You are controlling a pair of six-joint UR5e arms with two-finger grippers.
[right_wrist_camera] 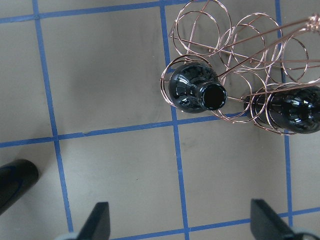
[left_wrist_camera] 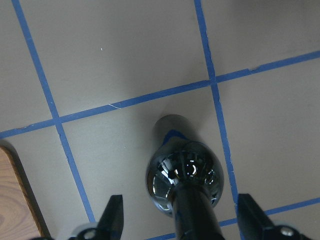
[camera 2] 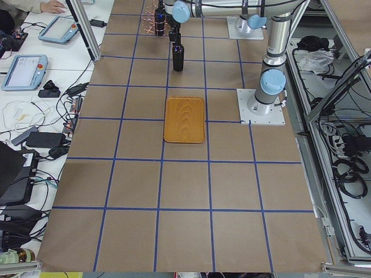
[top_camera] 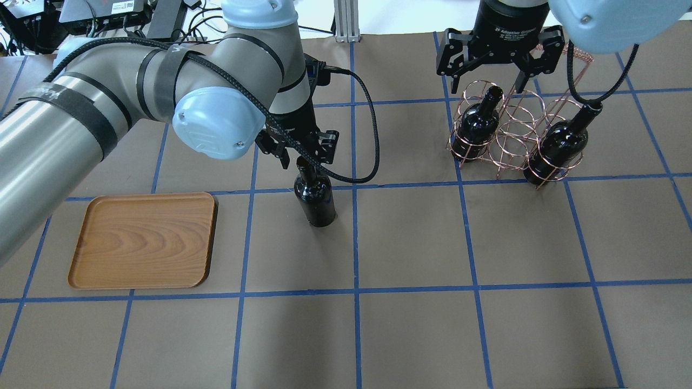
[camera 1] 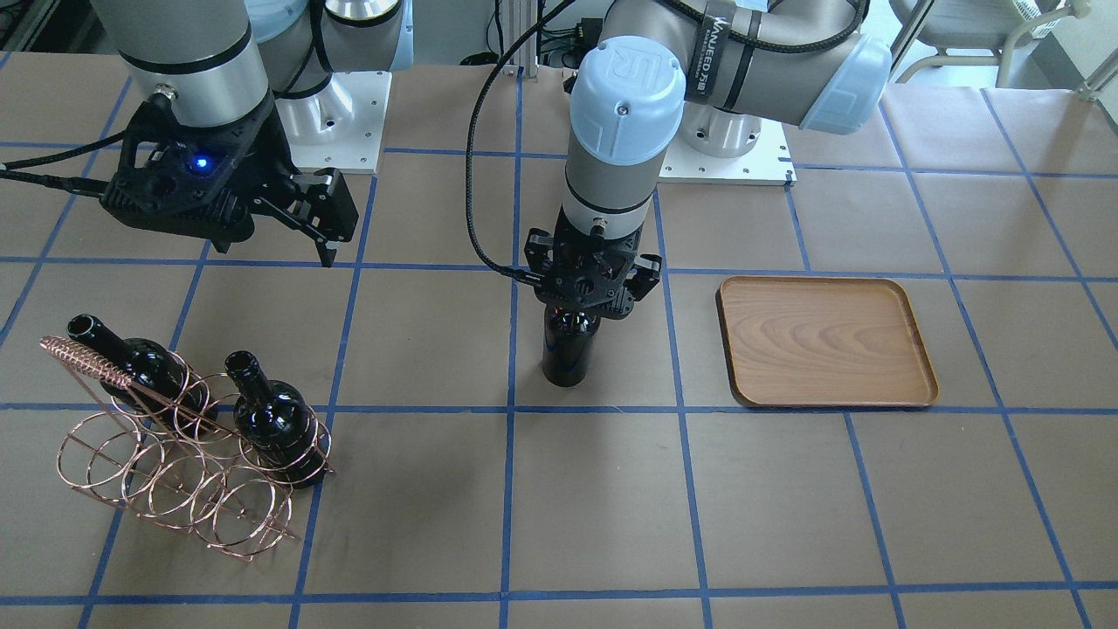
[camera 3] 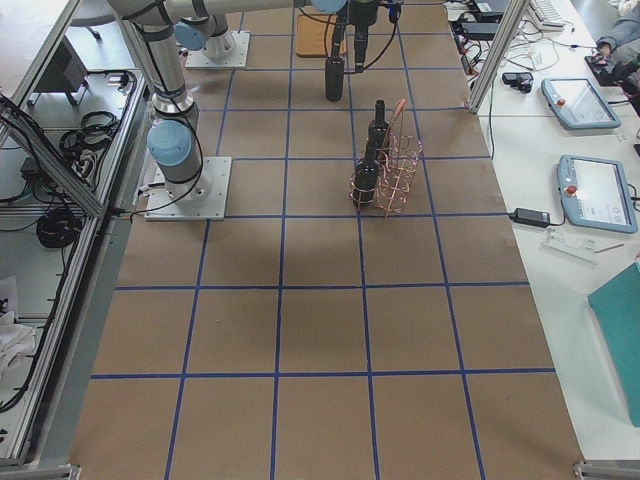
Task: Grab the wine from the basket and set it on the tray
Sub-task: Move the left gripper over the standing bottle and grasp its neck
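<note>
Squarely inside the spread left claw [left_wrist_camera: 180,205], the wine [left_wrist_camera: 182,175].

Both end views — distant, seemingly high — share the tray [camera 2: 184,120].

Grey arms [top_camera: 54,129], pale-blue caps [top_camera: 216,124], braided cables [top_camera: 373,135], black left hand [top_camera: 303,161]

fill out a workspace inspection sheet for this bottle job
surface: brown paper-covered table, blue tape grid
job's things: one glossy black glass wine bottle upright on the table, not on the brown wooden tray; two matching bottles in the copper wire basket
clutter: nothing seen
grippers: left gripper open, fingers either side of the standing bottle's neck; right gripper open above the basket
cables: black braided cable loops beside the standing bottle
surroundings: teach pendants on a side bench
</note>
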